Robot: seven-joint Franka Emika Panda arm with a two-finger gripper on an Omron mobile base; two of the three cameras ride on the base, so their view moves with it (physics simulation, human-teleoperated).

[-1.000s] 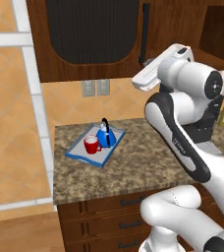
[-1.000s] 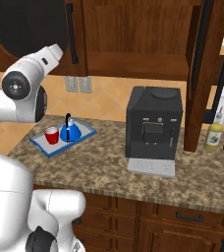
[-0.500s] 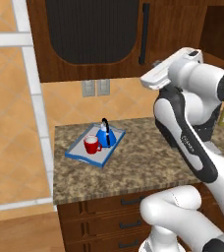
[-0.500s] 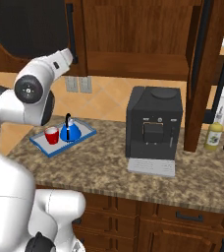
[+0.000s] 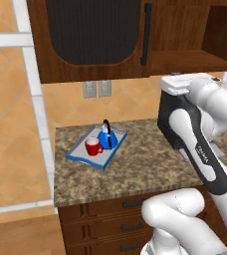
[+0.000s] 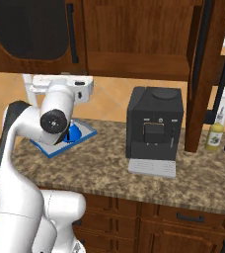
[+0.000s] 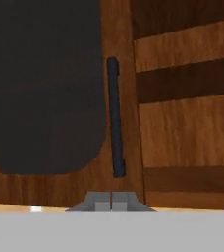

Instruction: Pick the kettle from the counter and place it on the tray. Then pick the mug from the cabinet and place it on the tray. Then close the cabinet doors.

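We have swung our clenched, empty end effector [image 7: 111,201] rightward toward the open right door [image 6: 209,74]. Kettle [image 5: 107,138] and mug [image 5: 92,146] sit on the tray [image 5: 80,155], centre-left; closing remains.

Kitchen: granite counter [image 5: 135,172], wood wall cabinet [image 6: 134,39], coffee machine [image 6: 154,126].

The white arm [image 5: 200,149] rises from its base, bends sharply at a dark elbow and reaches up and forward, with the hand held about level at the top. In the hand view the gripper [image 7: 111,201] points straight ahead, its two grey fingertips [image 7: 100,201] pressed together, holding nothing.
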